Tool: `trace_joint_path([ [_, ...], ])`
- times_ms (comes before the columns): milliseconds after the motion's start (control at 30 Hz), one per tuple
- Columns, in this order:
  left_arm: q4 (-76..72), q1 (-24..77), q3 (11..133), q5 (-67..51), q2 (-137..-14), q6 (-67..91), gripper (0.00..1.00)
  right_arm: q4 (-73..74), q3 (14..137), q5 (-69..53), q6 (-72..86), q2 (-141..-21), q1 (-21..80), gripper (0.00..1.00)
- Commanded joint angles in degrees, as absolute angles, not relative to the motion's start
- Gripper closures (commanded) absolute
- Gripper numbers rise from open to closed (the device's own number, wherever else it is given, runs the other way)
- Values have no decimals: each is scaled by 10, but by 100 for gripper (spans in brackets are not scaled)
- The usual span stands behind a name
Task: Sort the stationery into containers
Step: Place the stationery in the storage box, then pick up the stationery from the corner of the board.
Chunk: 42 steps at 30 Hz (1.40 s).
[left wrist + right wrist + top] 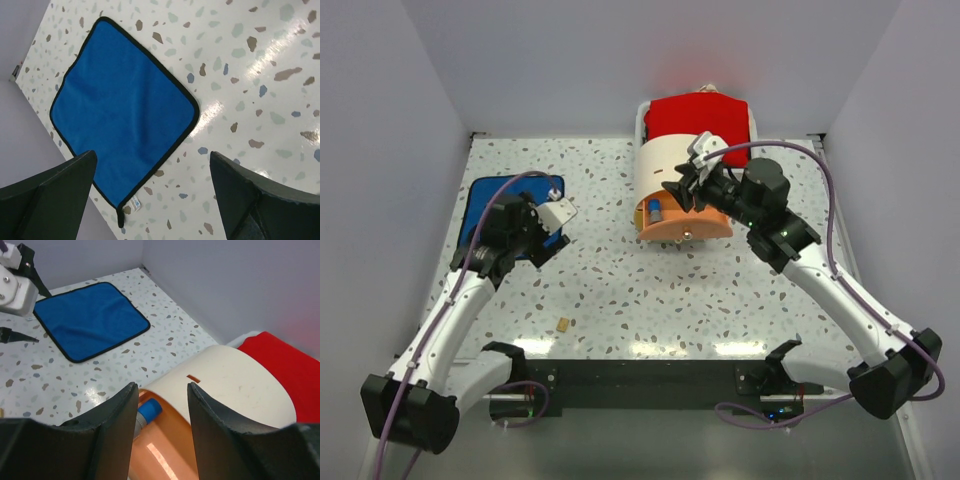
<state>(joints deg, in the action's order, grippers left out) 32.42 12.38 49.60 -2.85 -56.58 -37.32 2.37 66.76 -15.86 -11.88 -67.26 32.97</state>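
My right gripper (161,387) hangs over the cream unit (670,160), jaws partly spread and nothing between them. A blue-capped piece (655,212) lies in the unit's open orange drawer (705,228). The left gripper (152,155) is spread wide and empty, well left of the unit. The tan eraser (563,323) lies on the worktop (720,290), near-left of the unit. I'd drop the left toward the front edge and slightly right, then down on it, keeping the right clear of the drawer.

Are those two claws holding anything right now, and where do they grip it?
No. Both the left gripper and right gripper are open and empty.
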Motion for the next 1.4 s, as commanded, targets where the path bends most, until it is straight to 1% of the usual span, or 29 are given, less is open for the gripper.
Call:
trace_joint_path([
  [0, 401, 120, 540, -123, -587, -459, 0, 45, 690, -129, -116, -659, 328, 52],
  [33, 471, 121, 554, -144, -601, -476, 0, 52, 690, -129, -124, -651, 328, 52],
  [67, 506, 121, 585, -177, -630, -505, 0, 58, 690, -128, -127, -648, 329, 51],
  [100, 569, 122, 597, -185, -647, -521, 1, 63, 689, -124, -128, -644, 328, 51],
  [167, 619, 126, 613, -182, -687, -561, 4, 76, 683, -111, -128, -637, 328, 51],
  [200, 645, 130, 611, -175, -696, -569, 7, 77, 681, -107, -128, -636, 329, 50],
  [267, 660, 138, 597, -155, -711, -585, 8, 83, 677, -104, -128, -634, 328, 50],
  [333, 679, 170, 573, -143, -713, -598, 10, 89, 678, -105, -130, -634, 328, 50],
  [400, 666, 204, 544, -119, -691, -634, 10, 96, 684, -105, -134, -635, 329, 49],
  [433, 657, 210, 511, -115, -677, -655, 9, 102, 689, -105, -135, -637, 329, 48],
  [467, 644, 212, 494, -111, -645, -701, 9, 105, 691, -105, -137, -637, 328, 48],
  [567, 589, 214, 435, -113, -600, -772, 9, 119, 700, -110, -148, -639, 329, 47],
  [733, 579, 221, 405, -145, -618, -803, 15, 150, 714, -122, -162, -640, 328, 46],
  [833, 577, 222, 401, -191, -619, -827, 14, 174, 721, -130, -168, -640, 328, 41],
  [867, 573, 224, 398, -208, -618, -830, 14, 178, 722, -127, -166, -641, 328, 37],
  [967, 570, 241, 395, -223, -636, -826, 15, 192, 733, -112, -145, -645, 326, 34],
  [1000, 570, 244, 395, -228, -642, -823, 18, 192, 735, -108, -133, -645, 326, 34],
  [1100, 578, 264, 407, -247, -670, -802, 21, 184, 742, -82, -110, -648, 323, 33],
  [1300, 559, 308, 398, -251, -686, -760, 22, 178, 751, -64, -103, -660, 314, 32],
  [1367, 554, 315, 394, -250, -693, -748, 24, 178, 750, -63, -103, -661, 313, 32],
])
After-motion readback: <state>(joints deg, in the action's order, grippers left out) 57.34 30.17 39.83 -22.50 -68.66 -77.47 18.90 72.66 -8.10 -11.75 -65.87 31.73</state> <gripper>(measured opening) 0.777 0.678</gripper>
